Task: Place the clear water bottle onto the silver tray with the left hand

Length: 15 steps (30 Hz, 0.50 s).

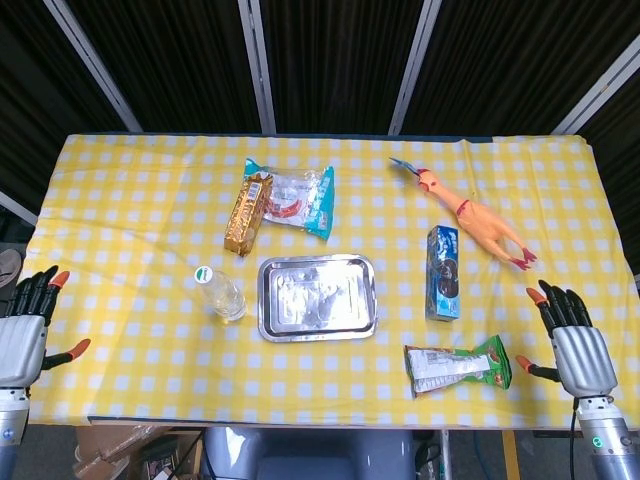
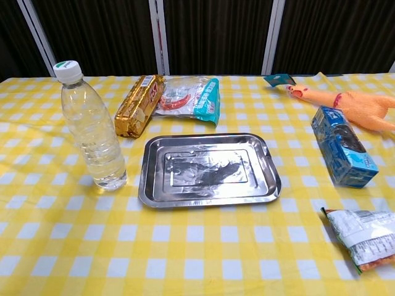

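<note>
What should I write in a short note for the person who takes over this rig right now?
Left hand: holds nothing, fingers apart, at the table's near left edge, away from the bottle.
Right hand: holds nothing, fingers apart, at the near right edge.
Clear water bottle: upright on the cloth, just left of the silver tray, not on it.
Done: nothing yet; the tray holds nothing.
Left: reach with the left hand, grip the bottle, set it on the tray.

Yellow-checked table [image 1: 130,200]; upon it water bottle [image 2: 91,128], silver tray [image 2: 208,170], gold packet [image 2: 139,105], rubber chicken [image 1: 470,215], blue box [image 2: 342,154].
</note>
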Tool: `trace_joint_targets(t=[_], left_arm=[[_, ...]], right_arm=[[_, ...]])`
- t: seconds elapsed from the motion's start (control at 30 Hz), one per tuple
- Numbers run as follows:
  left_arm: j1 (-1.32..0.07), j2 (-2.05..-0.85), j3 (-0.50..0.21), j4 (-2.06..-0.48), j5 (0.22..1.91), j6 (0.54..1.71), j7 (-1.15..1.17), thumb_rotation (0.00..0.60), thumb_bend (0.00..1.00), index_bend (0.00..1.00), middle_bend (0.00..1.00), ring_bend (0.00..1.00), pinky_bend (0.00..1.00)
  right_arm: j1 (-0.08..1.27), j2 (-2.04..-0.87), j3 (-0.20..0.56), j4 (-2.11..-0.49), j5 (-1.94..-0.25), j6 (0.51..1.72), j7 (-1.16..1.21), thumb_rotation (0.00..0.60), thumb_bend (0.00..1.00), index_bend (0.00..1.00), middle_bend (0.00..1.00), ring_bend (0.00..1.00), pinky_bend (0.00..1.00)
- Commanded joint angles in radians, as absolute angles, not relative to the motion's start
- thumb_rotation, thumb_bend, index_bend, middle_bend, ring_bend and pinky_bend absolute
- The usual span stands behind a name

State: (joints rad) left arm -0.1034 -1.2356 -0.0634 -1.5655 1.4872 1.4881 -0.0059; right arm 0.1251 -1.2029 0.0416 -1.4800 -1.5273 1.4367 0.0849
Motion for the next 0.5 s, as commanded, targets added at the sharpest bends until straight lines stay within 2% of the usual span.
trace_joint_targets(t=[0.03, 0.1, 0.2, 0.27, 0.5], left_arm=[[-0.156, -1.19, -0.051, -1.655, 1.488, 1.367, -0.181, 0.6, 0.15, 0.06, 0.03, 0.0, 0.02], [-0.19, -1.19, -0.062, -1.683, 1.478, 1.307, -0.29, 0.6, 0.14, 0.07, 0.04, 0.0, 0.02], [-0.278, -1.181, -0.09, -1.764, 1.437, 1.129, -0.595, 0.6, 0.14, 0.08, 0.05, 0.0, 0.02], [-0.318, -1.18, -0.107, -1.756, 1.427, 1.066, -0.674, 0.6, 0.14, 0.08, 0.04, 0.0, 0.02], [-0.393, -1.285, -0.147, -1.721, 1.351, 0.998, -0.629, 0.6, 0.14, 0.08, 0.04, 0.0, 0.02]], right_arm=[[0.129, -1.204, 0.041, -1.477, -1.519, 1.422, 0.09, 0.6, 0.05, 0.11, 0.0, 0.01, 0.0], [0.132, -1.202, 0.041, -1.479, -1.515, 1.412, 0.096, 0.6, 0.05, 0.11, 0.0, 0.01, 0.0], [0.136, -1.2, 0.042, -1.482, -1.516, 1.407, 0.106, 0.6, 0.05, 0.11, 0.0, 0.01, 0.0], [0.137, -1.199, 0.043, -1.481, -1.512, 1.402, 0.107, 0.6, 0.05, 0.11, 0.0, 0.01, 0.0], [0.14, -1.197, 0.041, -1.479, -1.51, 1.391, 0.118, 0.6, 0.05, 0.11, 0.0, 0.01, 0.0]])
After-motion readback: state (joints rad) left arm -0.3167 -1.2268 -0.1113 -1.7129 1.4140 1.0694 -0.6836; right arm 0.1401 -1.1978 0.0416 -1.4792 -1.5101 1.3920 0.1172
